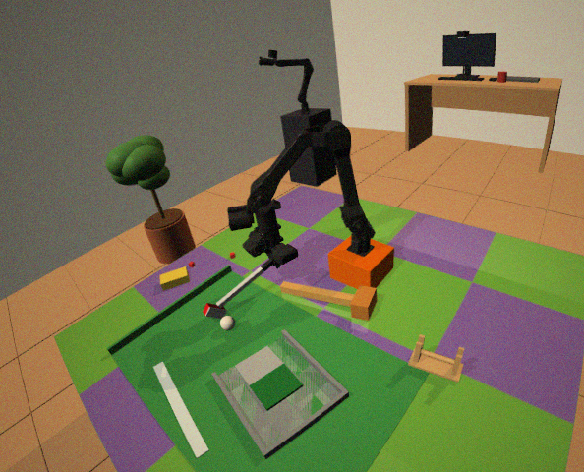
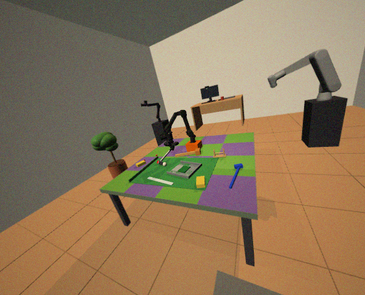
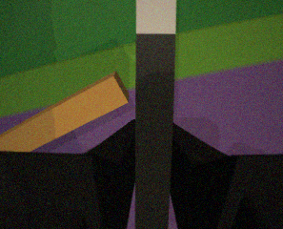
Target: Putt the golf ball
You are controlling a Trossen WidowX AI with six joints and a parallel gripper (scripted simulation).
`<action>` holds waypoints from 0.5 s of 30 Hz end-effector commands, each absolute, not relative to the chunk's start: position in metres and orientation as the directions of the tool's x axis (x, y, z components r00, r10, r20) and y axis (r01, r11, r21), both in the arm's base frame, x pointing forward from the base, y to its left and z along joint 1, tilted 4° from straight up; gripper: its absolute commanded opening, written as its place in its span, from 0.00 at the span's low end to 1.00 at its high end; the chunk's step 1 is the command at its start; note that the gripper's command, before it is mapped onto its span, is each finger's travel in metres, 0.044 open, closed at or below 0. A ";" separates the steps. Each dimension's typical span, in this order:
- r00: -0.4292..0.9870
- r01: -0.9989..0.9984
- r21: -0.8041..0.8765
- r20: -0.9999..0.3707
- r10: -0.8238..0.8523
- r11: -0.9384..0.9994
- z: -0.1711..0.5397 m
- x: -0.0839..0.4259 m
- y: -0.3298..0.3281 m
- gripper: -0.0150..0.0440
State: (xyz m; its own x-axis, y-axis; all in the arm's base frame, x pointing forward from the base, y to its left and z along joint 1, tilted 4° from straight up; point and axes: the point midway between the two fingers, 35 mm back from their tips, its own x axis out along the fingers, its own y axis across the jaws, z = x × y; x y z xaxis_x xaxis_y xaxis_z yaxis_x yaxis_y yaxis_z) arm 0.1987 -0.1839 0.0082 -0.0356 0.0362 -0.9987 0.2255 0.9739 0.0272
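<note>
On a checkered table, the ramp sits with its green top, the gripper beyond it clamps the dark grip of the red putter, whose head hovers just beside the golf ball, while the wrist view cuts off head and ball.

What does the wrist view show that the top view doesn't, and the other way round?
Only the wrist view shows, close up, the tool shut on the putter's dark grip, fingers pressed either side.

Only the top view shows the putter's red head just behind the golf ball, plus the raised green and the whole arm.

Both show the putter's shaft and the wooden mallet.
</note>
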 end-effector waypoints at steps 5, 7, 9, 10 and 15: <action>-0.033 0.227 0.024 -0.999 0.032 0.974 0.007 0.197 -0.196 0.25; -0.034 0.228 0.023 -0.999 0.031 0.974 0.006 0.195 -0.206 0.25; -0.034 0.228 0.022 -0.999 0.030 0.973 0.005 0.193 -0.213 0.25; -0.034 0.228 0.022 -0.999 0.030 0.973 0.005 0.192 -0.214 0.25; -0.034 0.228 0.022 -0.999 0.030 0.973 0.005 0.192 -0.214 0.25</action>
